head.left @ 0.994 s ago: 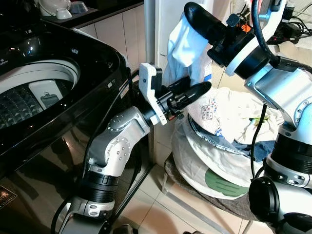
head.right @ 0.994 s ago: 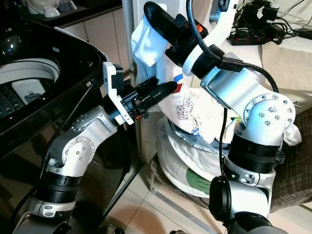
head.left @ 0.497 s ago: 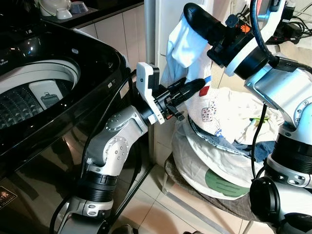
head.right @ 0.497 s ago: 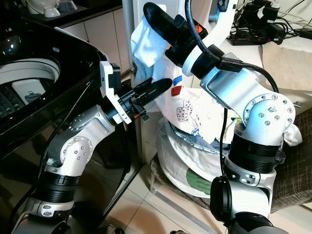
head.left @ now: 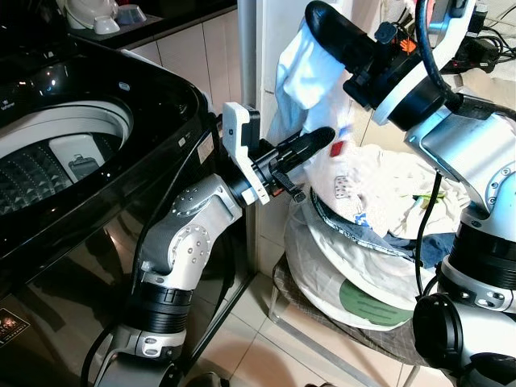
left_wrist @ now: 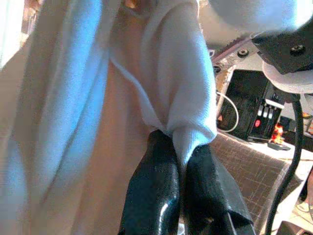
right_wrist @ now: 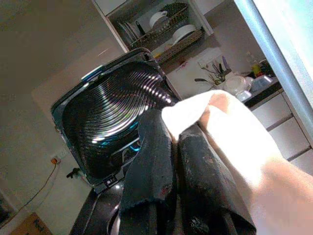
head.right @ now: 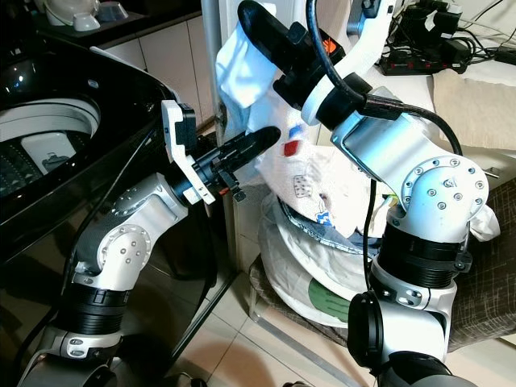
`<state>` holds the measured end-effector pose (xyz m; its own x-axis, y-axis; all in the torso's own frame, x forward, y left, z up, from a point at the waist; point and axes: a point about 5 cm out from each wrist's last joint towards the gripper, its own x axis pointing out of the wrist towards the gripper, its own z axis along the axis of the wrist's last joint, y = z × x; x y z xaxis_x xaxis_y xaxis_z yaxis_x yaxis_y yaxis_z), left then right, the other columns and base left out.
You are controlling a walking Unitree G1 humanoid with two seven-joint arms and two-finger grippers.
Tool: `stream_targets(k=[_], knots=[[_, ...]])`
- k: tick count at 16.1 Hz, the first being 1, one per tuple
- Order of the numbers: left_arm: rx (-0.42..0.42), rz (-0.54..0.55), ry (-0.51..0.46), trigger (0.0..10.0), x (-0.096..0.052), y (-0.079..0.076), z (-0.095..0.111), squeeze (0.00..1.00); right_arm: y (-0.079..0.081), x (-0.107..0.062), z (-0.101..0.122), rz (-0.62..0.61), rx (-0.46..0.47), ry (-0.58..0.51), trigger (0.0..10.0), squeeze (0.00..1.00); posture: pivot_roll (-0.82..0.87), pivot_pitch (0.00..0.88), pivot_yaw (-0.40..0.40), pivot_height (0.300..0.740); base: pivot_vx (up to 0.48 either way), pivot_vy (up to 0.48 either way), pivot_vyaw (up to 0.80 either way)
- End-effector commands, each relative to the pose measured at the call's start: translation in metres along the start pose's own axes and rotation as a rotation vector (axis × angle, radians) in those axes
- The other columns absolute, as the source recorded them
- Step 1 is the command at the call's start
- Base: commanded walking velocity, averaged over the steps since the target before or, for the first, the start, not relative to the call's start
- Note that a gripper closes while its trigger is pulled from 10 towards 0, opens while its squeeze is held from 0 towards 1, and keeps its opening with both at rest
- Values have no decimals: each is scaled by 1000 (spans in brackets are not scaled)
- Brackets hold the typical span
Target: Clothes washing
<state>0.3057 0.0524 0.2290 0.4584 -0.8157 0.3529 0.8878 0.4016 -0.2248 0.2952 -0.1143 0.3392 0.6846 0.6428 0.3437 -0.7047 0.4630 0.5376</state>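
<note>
A white patterned garment (head.left: 302, 76) hangs stretched between my two grippers above a laundry pile (head.left: 379, 193). My right gripper (head.left: 316, 14) is raised high and shut on the cloth's top edge; in the right wrist view its fingers (right_wrist: 151, 161) pinch white fabric (right_wrist: 220, 127). My left gripper (head.left: 324, 137) reaches in lower from the left and is shut on a fold of the same garment; the left wrist view has white cloth (left_wrist: 183, 98) pinched between its fingertips (left_wrist: 156, 176). The open black top-load washing machine (head.left: 121, 97) stands at the left, with its drum (head.left: 48, 161) visible.
The laundry pile rests in a white bag (head.left: 339, 266) on a low stand at the right. White cabinets (head.left: 201, 48) and a counter with dishes (head.left: 97, 12) lie behind the washer. Its raised lid (right_wrist: 112, 122) appears in the right wrist view. Cables and a power strip (head.right: 427, 40) sit at the far right.
My left gripper has stayed in nearly the same place with the garment's fold. The right gripper has held its place.
</note>
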Motion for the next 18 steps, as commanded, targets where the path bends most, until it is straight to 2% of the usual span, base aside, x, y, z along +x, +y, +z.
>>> stream_targets(k=[1, 2, 3, 4, 5, 6, 7, 8, 9, 10, 11, 12, 13, 14, 16, 17, 18], knots=[[13, 15, -19, 0, 1, 4, 5, 0, 2, -2, 1, -7, -23, -13, 0, 0, -99, 0, 46, 740, 0, 0, 0], [37, 58, -36, 0, 0, 10, 11, 0, -1, -3, 2, -45, -33, -19, 10000, 0, -99, 0, 46, 740, 0, 0, 0], [48, 76, -43, 0, 0, 13, 14, 0, -2, -4, 2, -63, -36, -24, 10000, 604, -96, 0, 50, 740, 0, 0, 0], [82, 121, -61, 0, -2, 22, 23, 0, -4, -4, 3, -59, -20, -36, 10000, 1000, -92, 0, 53, 740, 0, 0, 0], [101, 142, -69, 0, -3, 25, 28, 0, -5, -4, 4, -56, -17, -38, 10000, 1000, -92, 0, 53, 740, 0, 0, 0], [183, 218, -98, 0, -8, 40, 49, 0, -8, -8, 6, -76, -42, -42, 10000, 1000, -87, 0, 60, 740, 0, 0, 0], [243, 258, -108, 0, -10, 47, 64, 0, -11, -11, 8, -106, -71, -46, 10000, 1000, -85, 0, 63, 740, 0, 0, 0], [381, 341, -122, 0, -13, 61, 98, 0, -17, -18, 10, -160, -129, -44, 10000, 0, -82, 0, 66, 740, 0, 0, 0], [467, 390, -129, 0, -14, 68, 118, 0, -20, -22, 11, -184, -159, -37, 10000, 0, -77, 0, 67, 740, 0, 0, 0], [659, 510, -120, 0, -17, 80, 156, 0, -24, -27, 10, -217, -219, -7, 10000, 0, -66, 0, 65, 740, 0, 0, 0], [1006, 750, -144, 0, -26, 85, 220, 0, -28, -33, 6, -249, -280, 37, 10000, 0, -60, 0, 65, 740, 0, 0, 0], [1208, 883, -278, 0, -33, 69, 277, 0, -31, -36, 3, -267, -298, 53, 10000, 0, -55, 0, 68, 740, 0, 0, 0], [1255, 897, -325, 0, -34, 61, 292, 0, -32, -36, 3, -273, -303, 56, 10000, 0, -53, 0, 71, 740, 0, 0, 0], [1368, 926, -370, 0, -34, 48, 313, 0, -33, -37, 0, -287, -320, 60, 10000, 0, -53, 0, 80, 740, 0, 0, 0], [1487, 963, -360, 0, -33, 39, 328, 0, -34, -37, -3, -300, -334, 64, 10000, 0, -54, 0, 94, 740, 0, 0, 0], [1535, 978, -312, 0, -32, 40, 329, 0, -34, -37, -6, -303, -342, 67, 10000, 0, -59, 0, 103, 740, 0, 0, 0], [1526, 991, 30, 0, -30, 73, 301, 0, -35, -39, -13, -309, -369, 98, 10000, 0, -59, 0, 103, 740, 0, 0, 0]])
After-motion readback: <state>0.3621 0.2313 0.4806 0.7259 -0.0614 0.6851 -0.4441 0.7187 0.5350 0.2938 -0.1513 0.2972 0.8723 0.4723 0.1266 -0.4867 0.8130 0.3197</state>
